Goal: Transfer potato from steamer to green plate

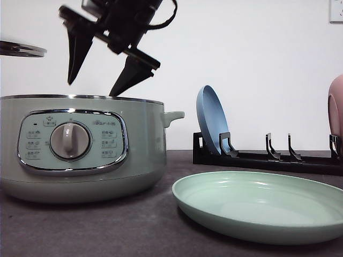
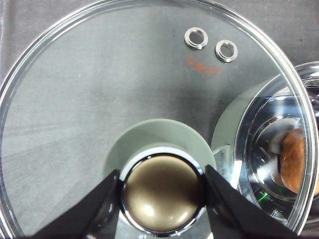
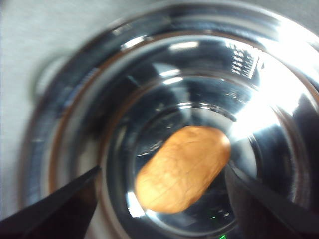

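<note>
A plain white wall (image 1: 257,48) fills the back, evenly lit, behind the right end effector (image 1: 96,85) raised at upper left; a pale switch plate (image 1: 336,10) sits far to its right at the wall's top corner; below and in front of it a dark grey matte surface (image 1: 107,230) stretches across, soft reflections near the front edge.

A mock kitchen on a lab bench: steamer (image 1: 80,150), dish rack (image 1: 268,158), bare white wall (image 1: 257,53)
</note>
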Tool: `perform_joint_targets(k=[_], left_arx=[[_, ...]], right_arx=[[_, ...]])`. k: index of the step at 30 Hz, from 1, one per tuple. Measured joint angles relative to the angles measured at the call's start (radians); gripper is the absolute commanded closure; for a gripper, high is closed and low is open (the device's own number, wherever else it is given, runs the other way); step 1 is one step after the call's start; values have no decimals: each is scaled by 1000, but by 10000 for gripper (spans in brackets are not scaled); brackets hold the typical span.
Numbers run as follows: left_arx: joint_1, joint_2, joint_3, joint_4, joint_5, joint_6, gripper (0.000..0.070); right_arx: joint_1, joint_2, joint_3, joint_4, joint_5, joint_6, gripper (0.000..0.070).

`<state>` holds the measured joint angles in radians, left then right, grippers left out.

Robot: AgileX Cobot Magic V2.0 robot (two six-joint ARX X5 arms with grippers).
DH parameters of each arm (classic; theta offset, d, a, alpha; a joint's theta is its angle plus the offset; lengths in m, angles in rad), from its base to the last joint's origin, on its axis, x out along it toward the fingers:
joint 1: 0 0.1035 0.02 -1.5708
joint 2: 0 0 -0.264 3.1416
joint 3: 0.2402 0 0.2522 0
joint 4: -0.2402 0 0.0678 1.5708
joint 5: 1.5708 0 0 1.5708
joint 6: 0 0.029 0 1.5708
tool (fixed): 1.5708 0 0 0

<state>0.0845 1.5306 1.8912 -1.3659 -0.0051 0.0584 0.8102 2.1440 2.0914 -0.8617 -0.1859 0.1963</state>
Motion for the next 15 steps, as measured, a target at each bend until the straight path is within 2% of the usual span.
perform_joint_targets(k=[8,15], left_arx=[[0,0,0,0,0,3,700],[0,0,0,-1,3,3,700]], right_arx=[[21,40,0,21,72,7,153],[27,76,0,39,82,23,153]])
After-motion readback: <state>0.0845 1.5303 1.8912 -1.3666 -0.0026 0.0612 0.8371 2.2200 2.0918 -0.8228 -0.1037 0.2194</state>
